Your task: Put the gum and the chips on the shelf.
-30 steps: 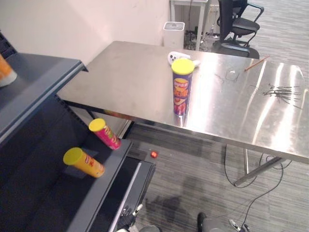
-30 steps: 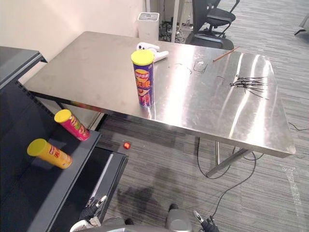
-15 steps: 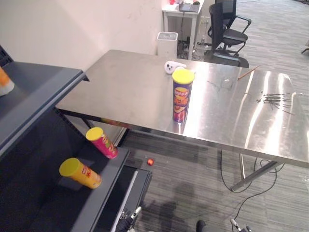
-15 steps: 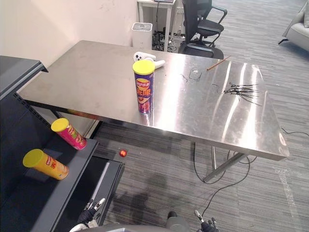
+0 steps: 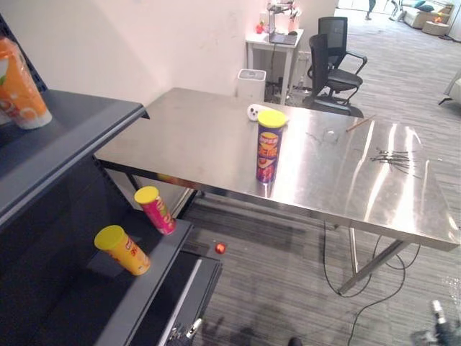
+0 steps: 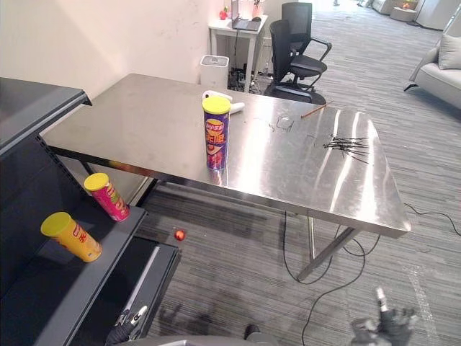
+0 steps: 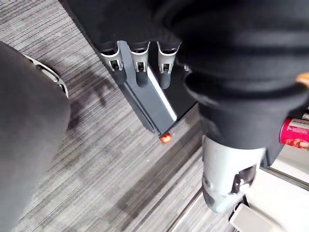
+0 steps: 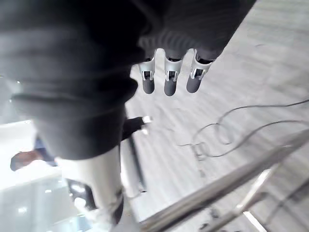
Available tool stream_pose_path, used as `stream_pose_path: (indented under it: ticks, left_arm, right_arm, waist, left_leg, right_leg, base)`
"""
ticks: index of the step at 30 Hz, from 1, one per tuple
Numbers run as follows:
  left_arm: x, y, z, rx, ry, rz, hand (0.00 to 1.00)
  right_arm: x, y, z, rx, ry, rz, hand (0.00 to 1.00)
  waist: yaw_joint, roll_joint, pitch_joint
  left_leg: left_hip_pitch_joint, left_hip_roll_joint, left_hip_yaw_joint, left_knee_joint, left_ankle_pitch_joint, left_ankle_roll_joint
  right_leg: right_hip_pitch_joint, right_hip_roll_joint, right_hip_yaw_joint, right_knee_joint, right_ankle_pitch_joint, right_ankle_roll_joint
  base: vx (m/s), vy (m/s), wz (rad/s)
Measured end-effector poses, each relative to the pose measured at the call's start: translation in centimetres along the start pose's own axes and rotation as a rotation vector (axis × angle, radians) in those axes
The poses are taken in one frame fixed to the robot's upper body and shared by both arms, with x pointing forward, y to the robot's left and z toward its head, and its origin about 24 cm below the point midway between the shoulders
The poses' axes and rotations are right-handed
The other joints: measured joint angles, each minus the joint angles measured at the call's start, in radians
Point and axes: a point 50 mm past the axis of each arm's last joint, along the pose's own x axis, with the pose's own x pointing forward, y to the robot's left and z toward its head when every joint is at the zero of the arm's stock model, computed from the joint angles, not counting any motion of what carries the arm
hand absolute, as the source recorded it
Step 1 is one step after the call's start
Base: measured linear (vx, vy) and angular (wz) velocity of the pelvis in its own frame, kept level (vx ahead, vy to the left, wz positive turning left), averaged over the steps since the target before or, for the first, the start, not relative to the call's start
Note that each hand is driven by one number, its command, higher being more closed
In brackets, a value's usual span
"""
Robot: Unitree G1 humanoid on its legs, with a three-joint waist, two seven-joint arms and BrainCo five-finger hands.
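A purple chips can with a yellow lid stands upright near the front edge of the steel table. On the dark shelf's lower board at the left stand a pink can and an orange-yellow can. My left hand hangs low beside the shelf's base, fingers straight, holding nothing. Low over the carpet at the right, my right hand also hangs with straight, empty fingers; it shows small near the bottom edge. I cannot make out any gum.
An orange bottle stands on the shelf's upper board. A white object, a thin stick and black strands lie on the table. A small red ball is on the carpet. Office chair and white bin stand behind.
The camera has lifted and now takes in more of the room and the upper shelf. My right hand shows farther right at the bottom edge. The cans have not moved.
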Motion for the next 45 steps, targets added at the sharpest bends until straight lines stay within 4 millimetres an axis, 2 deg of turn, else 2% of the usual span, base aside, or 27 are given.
stream_pose_path:
  ticks: [2,5,9,12,17,22,27,32,34,40,45]
  left_arm:
    - [-0.1,0.0,0.0,0.011,0.000,-0.006,0.00]
    - [0.0,-0.5,0.5,0.024,-0.011,-0.025,0.00]
    - [0.1,-0.9,1.0,0.027,-0.026,-0.038,0.00]
    - [0.2,-0.9,1.0,0.028,-0.019,-0.038,0.00]
    - [0.2,-0.7,1.2,0.053,-0.022,-0.021,0.00]
    - [0.3,-0.2,1.4,0.082,-0.023,-0.017,0.00]
    - [0.2,0.3,1.3,0.140,-0.008,-0.018,0.00]
    - [0.0,0.8,0.8,0.165,0.015,-0.008,0.00]
    - [0.0,0.7,0.8,0.169,0.015,-0.011,0.00]
    - [0.0,0.6,0.7,0.176,0.019,-0.018,0.00]
    - [0.0,0.5,0.9,0.188,0.012,-0.024,0.00]
  right_arm:
    - [0.6,2.6,4.0,0.051,-0.166,0.100,0.00]
    - [0.1,5.9,7.7,0.109,-0.319,0.211,0.00]
    - [-1.5,9.2,10.7,0.129,-0.463,0.353,0.00]
    - [-2.7,11.2,11.8,0.075,-0.539,0.458,0.00]
    - [-3.1,13.3,11.7,0.020,-0.526,0.589,0.00]
    - [-3.7,17.3,10.1,-0.111,-0.419,0.843,0.00]
    - [-2.8,18.3,8.3,-0.203,-0.323,0.893,0.00]
    - [-3.2,19.7,7.2,-0.249,-0.277,0.968,0.00]
    - [-3.6,20.8,6.9,-0.264,-0.264,1.009,0.00]
    - [-4.4,23.5,6.8,-0.298,-0.290,1.091,0.00]
    - [-4.6,25.3,7.3,-0.291,-0.300,1.118,0.00]
  waist:
    - [0.000,0.001,-0.007]
    - [-0.001,-0.003,-0.011]
    - [-0.001,-0.022,-0.010]
    - [-0.002,-0.032,-0.008]
    - [-0.007,-0.032,-0.005]
    - [-0.007,-0.026,-0.001]
    - [-0.002,-0.010,0.011]
    - [-0.003,-0.004,0.016]
    - [-0.001,-0.002,0.024]
    - [0.009,0.015,0.056]
    - [0.015,0.010,0.066]
  left_leg:
    - [0.000,0.003,0.008,0.000,-0.002,0.001]
    - [-0.001,0.004,0.014,0.007,-0.002,0.002]
    - [0.000,0.000,0.014,0.008,-0.004,0.003]
    - [-0.001,-0.005,0.014,0.008,-0.007,0.006]
    - [-0.015,-0.024,-0.019,-0.002,-0.008,0.008]
    - [-0.034,-0.047,-0.067,-0.001,-0.004,0.015]
    - [-0.047,-0.055,-0.100,0.001,-0.001,0.020]
    - [-0.049,-0.057,-0.147,0.004,0.000,0.022]
    - [-0.049,-0.058,-0.154,0.005,0.001,0.024]
    - [-0.055,-0.067,-0.179,0.004,0.009,0.035]
    - [-0.070,-0.076,-0.206,0.005,0.013,0.042]
  right_leg:
    - [0.000,0.002,0.001,-0.001,0.009,0.008]
    - [-0.001,0.005,0.001,-0.003,0.013,0.007]
    - [-0.001,0.003,0.004,-0.012,0.013,0.007]
    - [-0.001,0.001,0.008,-0.019,0.015,0.010]
    - [-0.002,-0.006,0.004,-0.036,0.024,0.023]
    - [0.000,-0.016,-0.011,-0.068,0.043,0.027]
    - [0.003,-0.024,-0.037,-0.070,0.043,0.027]
    - [0.025,-0.025,-0.071,-0.080,0.043,0.027]
    - [0.034,-0.026,-0.082,-0.086,0.043,0.027]
    - [0.038,-0.033,-0.097,-0.086,0.043,0.027]
    - [0.037,-0.040,-0.116,-0.086,0.043,0.027]
  base:
    - [0.12,0.033,-0.07]
    - [0.09,0.027,-0.03]
    - [0.06,0.019,-0.02]
    - [0.02,0.017,-0.03]
    - [-0.01,0.014,0.06]
    - [0.00,0.014,0.09]
    - [0.00,0.001,0.17]
    - [0.00,-0.015,0.19]
    - [-0.03,-0.021,0.13]
    - [-0.03,-0.012,0.10]
    - [-0.01,-0.005,0.12]
